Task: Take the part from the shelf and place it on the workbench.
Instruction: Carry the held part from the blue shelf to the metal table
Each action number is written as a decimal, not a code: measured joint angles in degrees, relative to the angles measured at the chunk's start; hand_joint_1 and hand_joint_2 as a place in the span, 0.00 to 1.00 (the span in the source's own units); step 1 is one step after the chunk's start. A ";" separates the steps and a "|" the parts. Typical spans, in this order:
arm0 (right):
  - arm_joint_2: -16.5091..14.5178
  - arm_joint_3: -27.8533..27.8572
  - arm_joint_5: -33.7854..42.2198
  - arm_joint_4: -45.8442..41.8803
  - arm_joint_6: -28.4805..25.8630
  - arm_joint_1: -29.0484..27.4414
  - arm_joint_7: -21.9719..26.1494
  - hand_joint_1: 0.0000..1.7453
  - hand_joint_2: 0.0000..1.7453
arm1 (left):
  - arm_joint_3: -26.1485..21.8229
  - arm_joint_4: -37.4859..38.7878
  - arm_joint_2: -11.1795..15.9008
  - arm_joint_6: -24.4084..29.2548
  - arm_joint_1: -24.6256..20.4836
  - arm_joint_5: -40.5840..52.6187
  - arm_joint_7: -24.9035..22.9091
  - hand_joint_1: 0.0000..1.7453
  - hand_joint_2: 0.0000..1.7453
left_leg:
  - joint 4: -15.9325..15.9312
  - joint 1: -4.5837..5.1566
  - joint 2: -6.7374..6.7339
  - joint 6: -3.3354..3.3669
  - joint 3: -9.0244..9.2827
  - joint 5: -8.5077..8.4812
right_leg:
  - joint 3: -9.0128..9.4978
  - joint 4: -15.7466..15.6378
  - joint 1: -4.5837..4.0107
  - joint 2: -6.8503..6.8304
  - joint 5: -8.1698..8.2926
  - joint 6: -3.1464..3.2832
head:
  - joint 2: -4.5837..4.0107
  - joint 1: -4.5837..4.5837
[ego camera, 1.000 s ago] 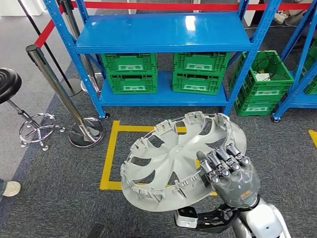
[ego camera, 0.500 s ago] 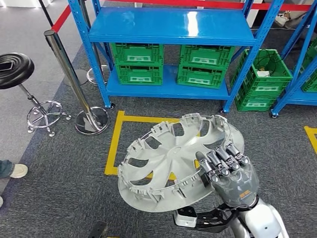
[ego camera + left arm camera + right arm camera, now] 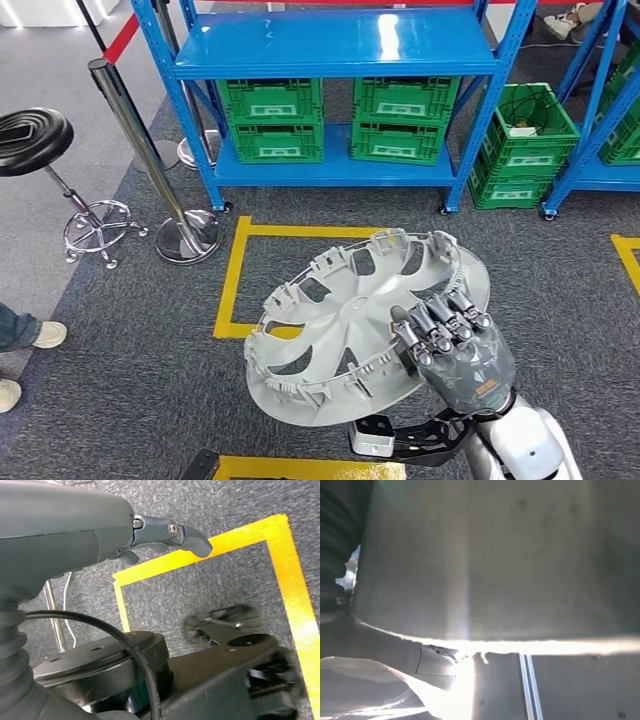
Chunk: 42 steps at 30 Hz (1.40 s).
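Right hand (image 3: 460,360) fingers (image 3: 432,328) clamp the wheel cover (image 3: 362,325) by one rim edge; the overhanging cover risks tilting free. Left hand (image 3: 113,535) fingers: holding nothing.

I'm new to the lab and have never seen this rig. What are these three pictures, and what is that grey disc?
They come from one humanoid robot at one moment. The wide picture is from its head, looking forward and down. There its right hand grips the rim of a grey wheel cover, the part it has to carry to a workbench. Ahead stands a blue shelf with green crates on its lower level, on grey carpet marked with yellow tape. A stool and a metal post stand to the left.

The other two pictures come from cameras at the wrists and are turned. The left wrist view shows the left hand holding nothing, above the taped carpet. The right wrist view is pressed close to a pale surface, glary and hard to read.
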<state>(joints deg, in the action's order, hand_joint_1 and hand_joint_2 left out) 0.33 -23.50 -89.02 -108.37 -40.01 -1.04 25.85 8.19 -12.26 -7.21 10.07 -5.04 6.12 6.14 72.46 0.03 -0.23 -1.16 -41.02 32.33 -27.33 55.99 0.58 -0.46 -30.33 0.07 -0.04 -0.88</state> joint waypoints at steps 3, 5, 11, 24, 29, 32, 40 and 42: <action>-0.32 0.04 0.00 0.10 -0.01 0.00 0.39 1.00 1.00 | 0.02 0.00 0.07 -0.09 0.01 0.14 -0.11 0.00 1.00 | -2.37 0.01 0.03 0.41 2.96 -2.88 | -1.00 0.94 -0.13 0.04 0.22 -0.08 | -0.01 0.03; -0.57 0.07 0.00 0.13 -0.01 0.05 0.50 1.00 1.00 | 0.03 0.00 0.21 -0.15 0.00 0.18 -0.13 0.00 1.00 | -9.42 0.15 0.14 1.14 7.00 -5.21 | -1.41 1.43 -0.28 0.08 0.13 -0.26 | -0.01 0.00; -0.93 0.14 0.01 0.12 -0.01 0.28 0.51 1.00 1.00 | 0.05 0.00 0.40 -0.17 -0.13 0.41 -0.17 0.00 1.00 | -14.63 0.00 0.08 2.55 8.59 -5.89 | -3.32 3.00 -0.43 0.18 -0.78 -1.89 | 0.00 -0.16; -0.97 0.16 0.00 0.42 -0.01 0.65 0.57 1.00 1.00 | 0.12 0.00 0.38 -0.24 -0.16 0.51 -0.41 0.00 1.00 | -13.77 0.11 0.06 1.39 6.29 -7.52 | -3.11 2.17 0.08 0.53 0.82 -1.90 | -0.01 -0.27; -1.47 0.15 0.00 0.43 -0.01 0.68 0.36 1.00 1.00 | 0.21 0.00 0.43 -0.24 -0.13 0.58 -0.48 0.00 1.00 | -3.80 -0.21 0.09 -0.05 2.29 -0.91 | -4.04 1.96 0.33 0.25 1.91 -0.24 | 0.00 0.18; -1.68 -0.03 0.00 0.44 -0.01 0.67 -0.06 1.00 1.00 | 0.28 0.00 0.43 -0.31 -0.07 0.65 -0.54 0.00 1.00 | 2.25 -0.27 0.10 -0.11 0.65 1.07 | -4.58 2.01 0.19 0.43 2.30 -0.12 | 0.00 0.21; -1.80 -0.91 0.00 0.26 -0.01 1.12 -1.22 1.00 1.00 | 0.40 0.00 0.65 -0.66 -0.19 1.15 -0.87 0.00 1.00 | -14.46 -0.18 2.12 1.93 9.02 -5.13 | -6.06 2.12 0.15 2.31 3.26 -1.89 | 0.00 0.42; -1.81 -1.03 0.00 0.13 -0.02 1.18 -1.23 1.00 1.00 | 0.40 0.00 0.63 -0.68 -0.26 1.18 -0.96 0.00 1.00 | -15.06 -0.48 1.36 2.47 9.02 -5.59 | -7.21 3.97 0.09 1.97 1.77 -2.39 | -0.01 0.19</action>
<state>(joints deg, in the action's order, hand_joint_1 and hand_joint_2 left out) -1.48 -24.53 -89.02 -108.25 -40.04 0.14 24.62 8.59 -12.26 -6.57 9.39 -5.30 7.29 5.19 57.40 -0.45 1.13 1.31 -32.00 26.74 -34.54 59.96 0.66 1.51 -28.56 -2.32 -0.05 -0.69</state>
